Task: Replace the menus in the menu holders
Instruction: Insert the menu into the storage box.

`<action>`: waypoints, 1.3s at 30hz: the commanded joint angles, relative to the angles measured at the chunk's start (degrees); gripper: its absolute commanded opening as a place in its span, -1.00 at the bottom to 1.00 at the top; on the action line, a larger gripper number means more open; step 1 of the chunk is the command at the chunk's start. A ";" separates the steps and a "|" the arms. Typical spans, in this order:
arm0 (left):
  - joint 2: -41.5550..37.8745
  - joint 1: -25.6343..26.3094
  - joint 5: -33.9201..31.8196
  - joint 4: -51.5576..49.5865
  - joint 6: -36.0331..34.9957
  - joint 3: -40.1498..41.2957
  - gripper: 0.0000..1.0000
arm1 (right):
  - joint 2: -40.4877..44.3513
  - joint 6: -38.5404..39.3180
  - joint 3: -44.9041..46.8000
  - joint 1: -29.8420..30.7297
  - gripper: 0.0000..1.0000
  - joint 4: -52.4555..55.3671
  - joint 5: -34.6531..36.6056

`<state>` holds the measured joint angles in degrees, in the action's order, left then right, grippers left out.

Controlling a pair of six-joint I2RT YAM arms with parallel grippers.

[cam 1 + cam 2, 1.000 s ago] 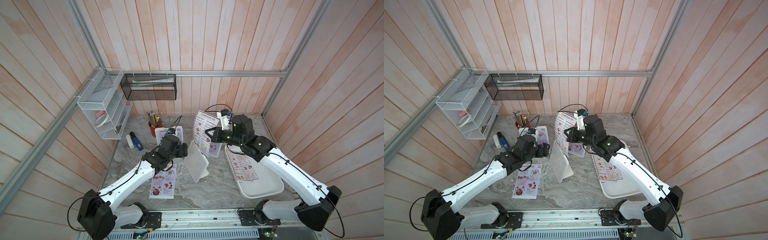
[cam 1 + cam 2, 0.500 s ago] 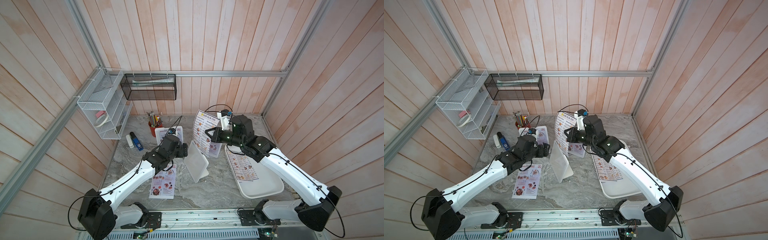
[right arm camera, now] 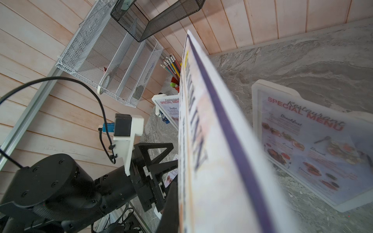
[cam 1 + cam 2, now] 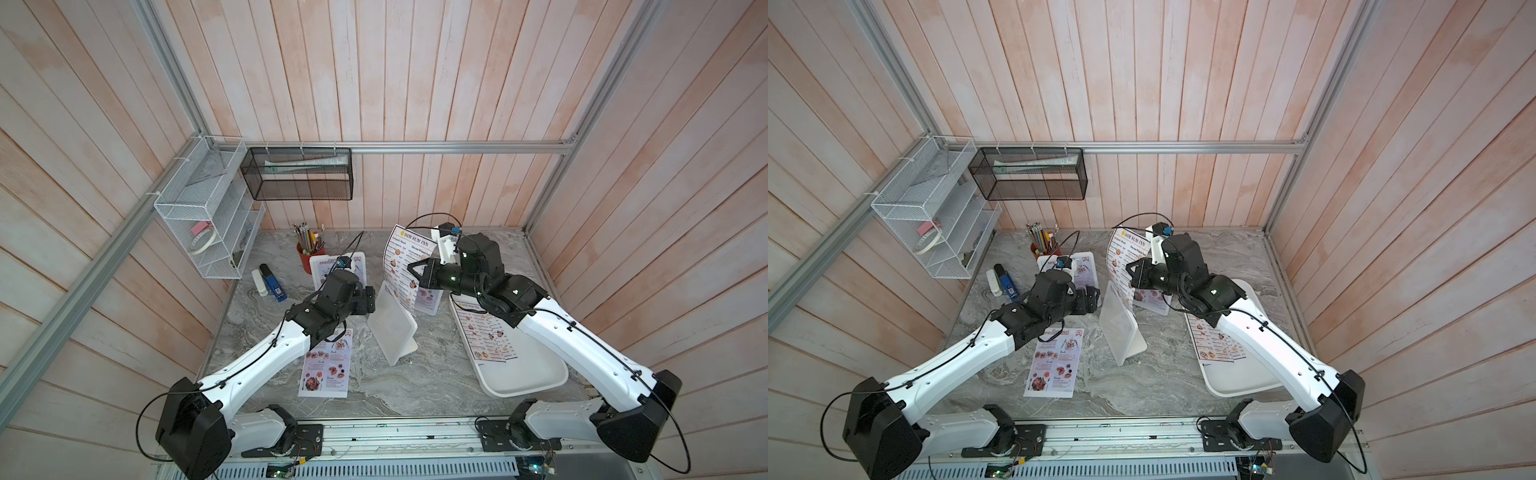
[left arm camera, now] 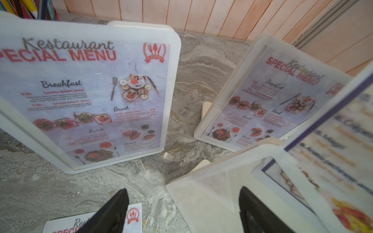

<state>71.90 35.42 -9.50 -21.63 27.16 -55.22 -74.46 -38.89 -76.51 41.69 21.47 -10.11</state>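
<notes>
My right gripper [image 4: 412, 270] is shut on a "Dim Sum Inn" menu [image 4: 405, 259], held upright above the table. Its lower edge reaches the top of an empty white menu holder [image 4: 391, 328] standing mid-table. In the right wrist view the menu [image 3: 214, 145] fills the middle, edge-on. My left gripper [image 4: 368, 302] stands open beside that holder; in the left wrist view the holder's corner [image 5: 210, 199] lies between the black fingers [image 5: 113, 211]. Two more menu holders with "Special Menu" sheets stand behind, one at the left [image 5: 84, 94] and one at the right [image 5: 268, 100].
A loose Special Menu sheet [image 4: 327, 365] lies flat under my left arm. A white tray [image 4: 528, 378] at the right holds more Dim Sum Inn sheets [image 4: 486, 338]. A red pencil cup [image 4: 308, 257], a stapler [image 4: 274, 282] and wall baskets [image 4: 208, 216] sit at the back left.
</notes>
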 commanded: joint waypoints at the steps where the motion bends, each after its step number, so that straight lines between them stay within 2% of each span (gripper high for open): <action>1: 0.21 -0.26 -0.75 0.53 -0.79 0.23 0.75 | 1.06 -0.55 0.50 0.43 -0.93 -0.79 1.49; 27: 0.36 -0.61 -0.43 1.51 -0.51 1.03 0.76 | -3.32 -2.33 -3.80 1.54 -0.90 -2.31 1.59; 39: 0.08 -0.66 -0.61 1.41 -0.70 1.28 0.76 | -1.19 -1.61 -2.02 1.51 -0.86 -0.90 3.88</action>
<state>72.12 35.03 -9.50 -21.17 27.16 -54.57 -77.28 -40.88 -78.70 42.87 19.57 -8.29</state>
